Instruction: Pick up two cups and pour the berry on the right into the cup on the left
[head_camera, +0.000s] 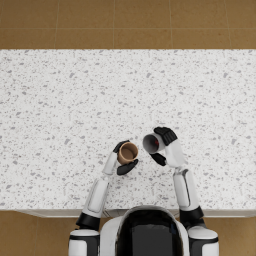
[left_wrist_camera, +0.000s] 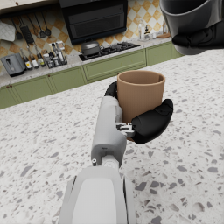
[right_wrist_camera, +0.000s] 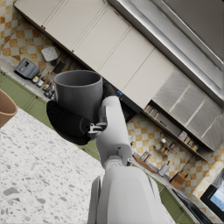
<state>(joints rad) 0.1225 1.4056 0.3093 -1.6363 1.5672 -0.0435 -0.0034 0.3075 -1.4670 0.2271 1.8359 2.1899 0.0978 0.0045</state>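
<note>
My left hand (head_camera: 123, 159) grips a tan cup (head_camera: 128, 152) upright above the speckled counter (head_camera: 65, 110); in the left wrist view the tan cup (left_wrist_camera: 140, 94) sits between the dark fingers (left_wrist_camera: 151, 122). My right hand (head_camera: 165, 145) holds a dark grey cup (head_camera: 151, 143) tipped over toward the tan cup, its mouth facing left. The right wrist view shows the grey cup (right_wrist_camera: 80, 94) in the right hand (right_wrist_camera: 72, 124), with the tan cup's rim (right_wrist_camera: 5, 109) at the edge. The grey cup (left_wrist_camera: 190, 19) also hangs above the tan one in the left wrist view. A berry is visible inside the grey cup.
The speckled counter spreads wide to the left, right and far side of both hands. Its front edge (head_camera: 50, 210) runs just before my chest. Brown floor tiles (head_camera: 125, 22) lie beyond the far edge. Green kitchen cabinets (left_wrist_camera: 65, 76) and a stove (left_wrist_camera: 105, 48) stand in the background.
</note>
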